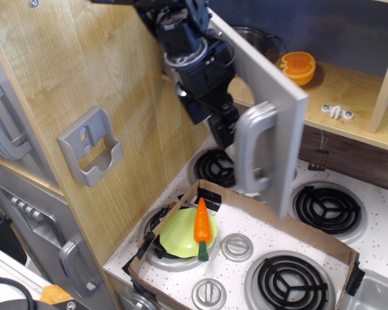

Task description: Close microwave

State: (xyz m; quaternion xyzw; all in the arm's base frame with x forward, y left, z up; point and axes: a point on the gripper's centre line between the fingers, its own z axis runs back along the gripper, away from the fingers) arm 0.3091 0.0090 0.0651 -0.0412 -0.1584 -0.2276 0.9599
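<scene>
The microwave door (275, 90) is a wide grey panel hinged at the upper left, standing partly open and swung out over the stove. Its chunky grey vertical handle (251, 152) faces me. My gripper (224, 134) is dark, reaches down from the top and sits just left of the handle, against the door's outer face. Its fingers are wide open and hold nothing. The microwave's inside is a wooden shelf (336, 90), mostly hidden behind the door.
A steel pot (253, 37) and an orange half (297, 68) sit on the shelf. Below, a cardboard tray (291, 226) on the stove holds a green plate (174, 234) with a carrot (202, 223). A grey bracket (90, 145) hangs on the wooden side panel.
</scene>
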